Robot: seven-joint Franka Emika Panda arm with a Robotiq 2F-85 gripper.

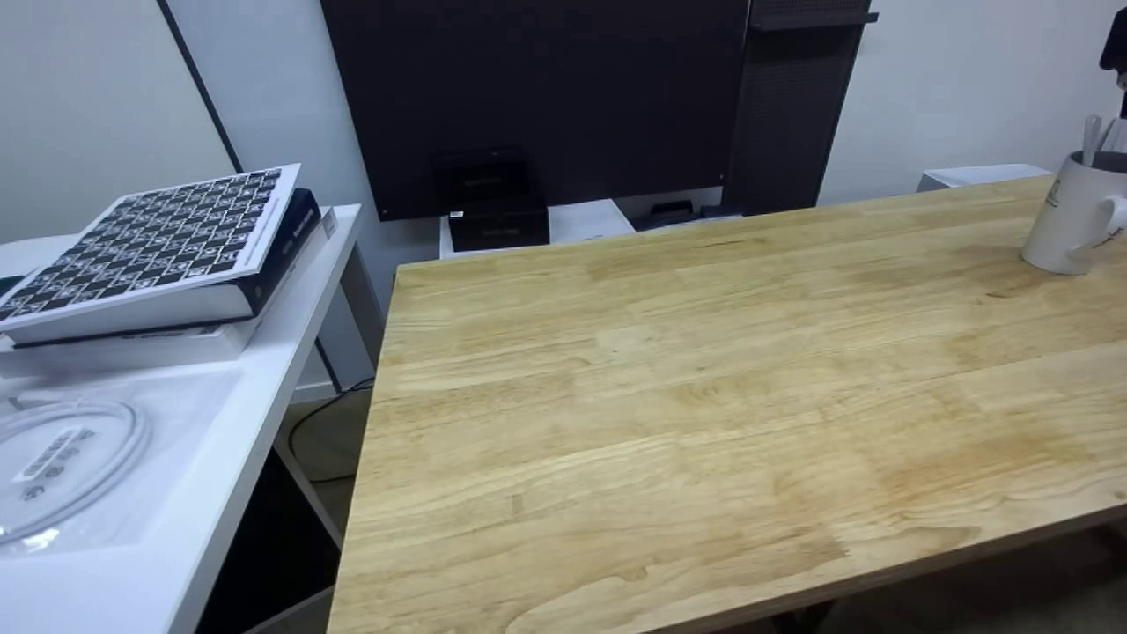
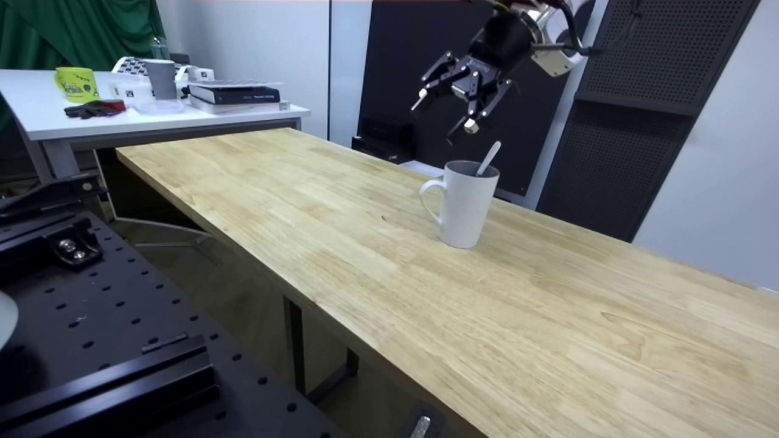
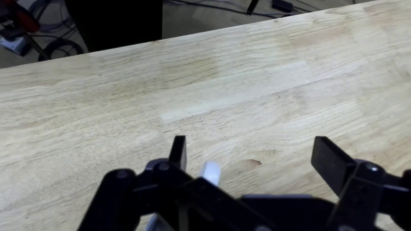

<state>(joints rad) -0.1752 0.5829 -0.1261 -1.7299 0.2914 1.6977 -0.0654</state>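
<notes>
Currently, the hand (image 2: 437, 121) is spread above a white mug (image 2: 467, 207) (pale utensil (image 2: 489, 158) leaning inside) on the wooden counter (image 2: 341, 234).

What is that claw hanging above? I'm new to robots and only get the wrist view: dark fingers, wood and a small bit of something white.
Observer: In one exterior view the gripper hangs above a tall white mug standing upright on the wooden table.
Operator: Oh! Is it touching the mug?
Observer: No, in an exterior view a gap shows between the gripper and the mug.
Operator: And is anything inside the mug?
Observer: Yes, at least one pale spoon-like handle sticks up out of it at a slant; its lower end is hidden. Whether that is your bit of white, I can't tell.
</notes>
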